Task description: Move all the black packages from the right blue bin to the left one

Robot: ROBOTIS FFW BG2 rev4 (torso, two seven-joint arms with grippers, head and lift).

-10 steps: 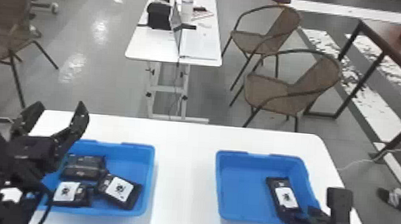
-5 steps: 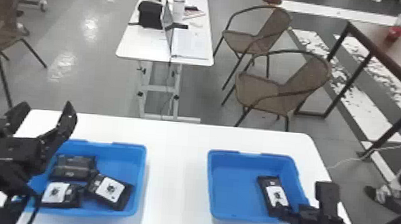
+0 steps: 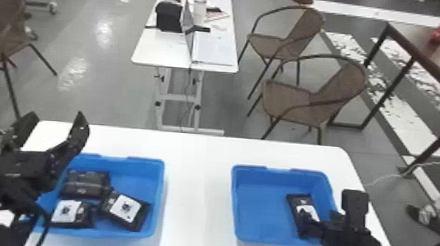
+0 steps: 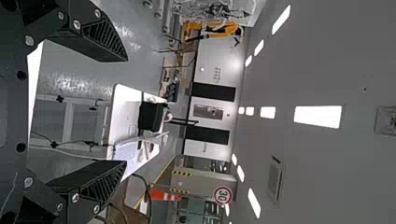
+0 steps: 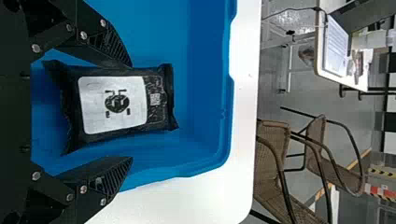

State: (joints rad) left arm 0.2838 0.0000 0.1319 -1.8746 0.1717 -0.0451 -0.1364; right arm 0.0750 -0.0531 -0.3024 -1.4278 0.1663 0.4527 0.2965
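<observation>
1. My black right hand point(image 3: 329, 215) is released, fingers apart on either side of a white-labelled black package point(image 3: 301, 203), at four o'clock inside the right blue plastic bin point(image 3: 260, 218).
2. My black left hand point(image 3: 56, 121) gapes near eleven o'clock of the left blue plastic bin point(image 3: 143, 171).

And the right gripper point(image 3: 331, 215) is on the move, sliding inward across the right bin point(image 3: 271, 220) and away from the robot, now covering more of the package point(image 3: 299, 202) at its near end than it did a second ago! Over on the other side, the left gripper point(image 3: 57, 115) has held still over the left bin point(image 3: 145, 174). The head view has swung too: everything slid left, then came part of the way back right.
</observation>
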